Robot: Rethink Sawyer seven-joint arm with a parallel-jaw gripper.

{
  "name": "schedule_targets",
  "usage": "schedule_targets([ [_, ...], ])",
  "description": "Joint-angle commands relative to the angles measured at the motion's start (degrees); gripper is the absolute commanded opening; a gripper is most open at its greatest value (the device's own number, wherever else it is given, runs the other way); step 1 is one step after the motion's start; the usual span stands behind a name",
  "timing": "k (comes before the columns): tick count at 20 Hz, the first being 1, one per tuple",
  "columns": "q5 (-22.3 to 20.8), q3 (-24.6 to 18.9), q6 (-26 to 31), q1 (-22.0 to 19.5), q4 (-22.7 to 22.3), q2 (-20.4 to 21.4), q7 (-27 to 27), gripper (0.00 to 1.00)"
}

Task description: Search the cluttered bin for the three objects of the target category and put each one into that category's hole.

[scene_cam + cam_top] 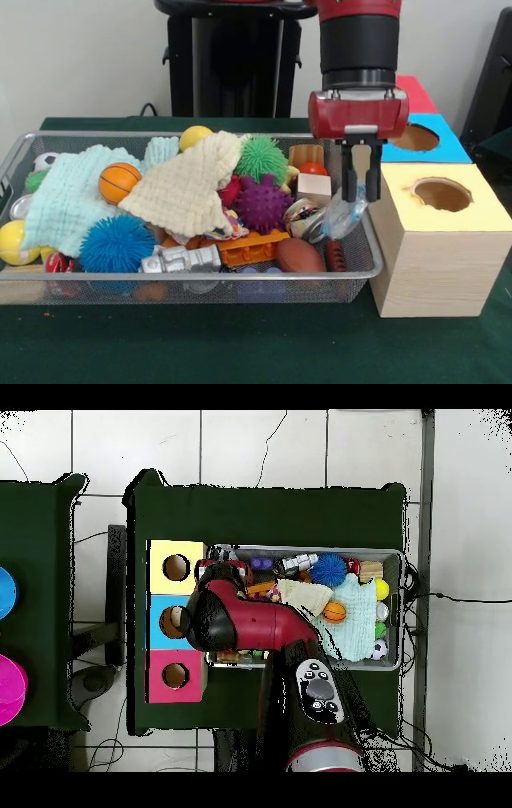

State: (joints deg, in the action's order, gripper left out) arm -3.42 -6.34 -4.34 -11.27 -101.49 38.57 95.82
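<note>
A crumpled, clear plastic item (pixel 342 216) with a bluish sheen is pinched between the nearly closed fingers of the gripper (pixel 361 194), at the end of the wire mesh bin (pixel 192 276) nearest the boxes. The item is held just above the bin's clutter, close to a small round tin (pixel 302 216) and a brown toy football (pixel 302 255). The yellow-topped wooden box (pixel 436 240) with its round hole (pixel 442 194) is seen just beside the bin.
</note>
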Motion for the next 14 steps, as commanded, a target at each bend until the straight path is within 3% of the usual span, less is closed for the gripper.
schedule_targets([
  [1, -3.78, -12.03, 3.26, -6.06, -7.68, 5.06, 7.86, 0.00],
  [6, -2.36, -20.91, 7.10, -11.55, -12.93, 10.28, 8.19, 0.00],
  [14, 0.78, -20.20, 8.39, -9.63, -15.42, 15.10, 9.92, 0.00],
])
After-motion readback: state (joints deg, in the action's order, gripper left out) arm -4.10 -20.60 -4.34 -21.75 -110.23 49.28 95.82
